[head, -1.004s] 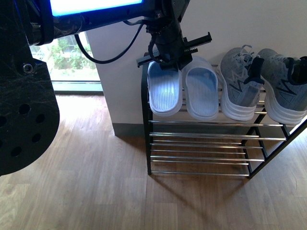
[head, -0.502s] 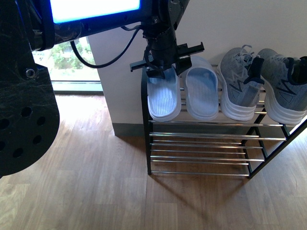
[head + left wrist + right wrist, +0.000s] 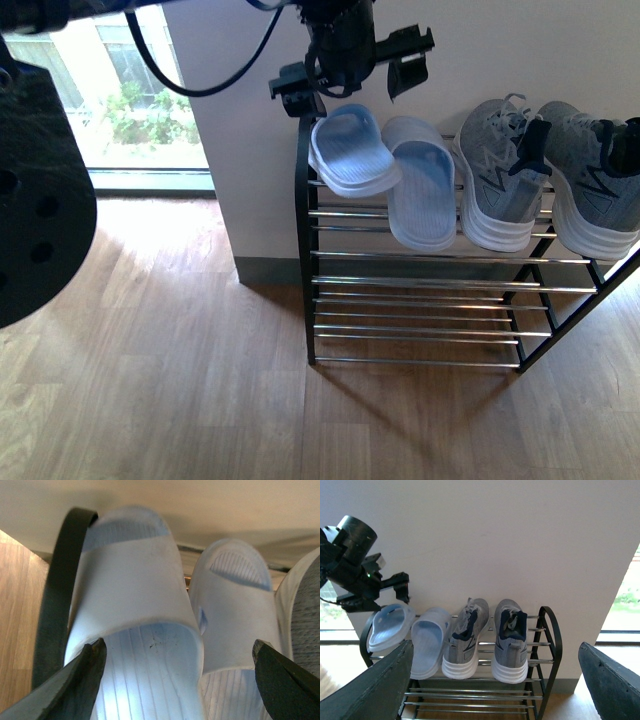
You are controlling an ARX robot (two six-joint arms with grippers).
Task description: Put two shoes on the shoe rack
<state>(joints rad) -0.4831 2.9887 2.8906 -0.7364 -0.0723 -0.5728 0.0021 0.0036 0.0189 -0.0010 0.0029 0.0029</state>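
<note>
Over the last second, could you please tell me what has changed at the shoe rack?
The left tool rose toward the wall, open and clear of the left slipper, which now lies skewed across the top rods of the rack. The right slipper and both sneakers stayed put.

No words, brand names, numbers or signs can be read anywhere — not on the slide slippers [image 3: 385, 172], the grey sneakers [image 3: 545, 170] or the shoe rack [image 3: 420, 258]. The sneakers carry only a dark letter "N" on their sides.
</note>
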